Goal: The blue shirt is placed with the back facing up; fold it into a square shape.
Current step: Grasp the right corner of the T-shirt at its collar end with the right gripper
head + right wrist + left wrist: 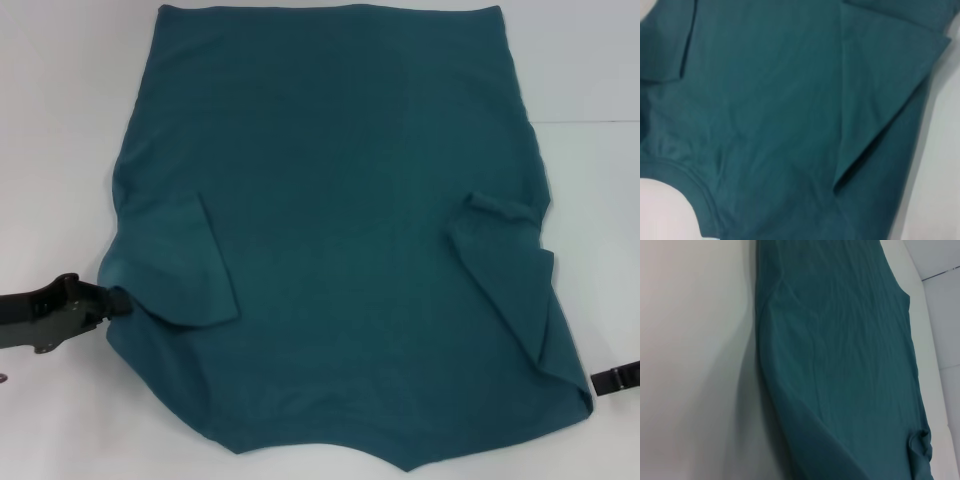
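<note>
The blue shirt (pixel 340 230) lies flat on the white table, plain side up, with its collar at the near edge. Both short sleeves are folded inward over the body, the left sleeve (pixel 185 270) and the right sleeve (pixel 505 270). My left gripper (pixel 116 299) is at the shirt's near left edge, shut on the fabric by the folded sleeve. That edge looks slightly raised in the left wrist view (pixel 790 430). My right gripper (pixel 615 379) sits low at the right edge of the head view, just off the shirt's near right corner. The right wrist view shows the collar (pixel 695 192) and folded sleeve (pixel 880 90).
The white table (pixel 60 150) shows bare on both sides of the shirt. A seam in the tabletop (pixel 590 122) runs at the far right. The shirt's hem reaches the far edge of the head view.
</note>
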Available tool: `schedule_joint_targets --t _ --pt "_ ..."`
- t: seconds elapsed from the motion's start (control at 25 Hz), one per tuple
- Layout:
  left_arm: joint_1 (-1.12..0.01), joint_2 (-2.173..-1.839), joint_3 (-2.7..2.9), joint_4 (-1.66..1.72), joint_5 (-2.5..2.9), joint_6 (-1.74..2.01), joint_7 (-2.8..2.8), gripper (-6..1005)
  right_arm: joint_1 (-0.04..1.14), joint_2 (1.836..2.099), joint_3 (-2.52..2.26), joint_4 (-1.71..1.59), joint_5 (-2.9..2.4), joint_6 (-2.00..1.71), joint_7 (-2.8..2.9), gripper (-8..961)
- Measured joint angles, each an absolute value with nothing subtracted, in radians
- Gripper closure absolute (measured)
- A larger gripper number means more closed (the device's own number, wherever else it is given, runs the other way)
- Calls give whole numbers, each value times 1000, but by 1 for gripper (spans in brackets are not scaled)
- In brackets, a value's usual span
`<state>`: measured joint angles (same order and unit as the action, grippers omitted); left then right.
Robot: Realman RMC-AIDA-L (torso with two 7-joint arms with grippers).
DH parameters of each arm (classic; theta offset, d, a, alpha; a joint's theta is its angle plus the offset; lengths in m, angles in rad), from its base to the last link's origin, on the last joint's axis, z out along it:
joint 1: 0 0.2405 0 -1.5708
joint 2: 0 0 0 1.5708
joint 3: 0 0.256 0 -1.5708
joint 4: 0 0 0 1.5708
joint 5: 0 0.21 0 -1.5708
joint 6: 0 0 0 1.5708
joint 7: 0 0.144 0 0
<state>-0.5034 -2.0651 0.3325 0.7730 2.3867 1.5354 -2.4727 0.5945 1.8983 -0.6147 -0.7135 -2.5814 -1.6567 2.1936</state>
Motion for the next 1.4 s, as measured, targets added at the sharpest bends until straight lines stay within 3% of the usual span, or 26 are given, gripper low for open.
schedule_joint_targets --t 0.48,1.4 --pt "-503 -2066 333 771 2387 1528 -2473 983 607 1925 -621 -702 -2585 -1636 2202 241" --pt "-498 -2068 333 772 2387 1525 -2473 979 617 1940 -638 -698 -2585 -1622 2196 241"
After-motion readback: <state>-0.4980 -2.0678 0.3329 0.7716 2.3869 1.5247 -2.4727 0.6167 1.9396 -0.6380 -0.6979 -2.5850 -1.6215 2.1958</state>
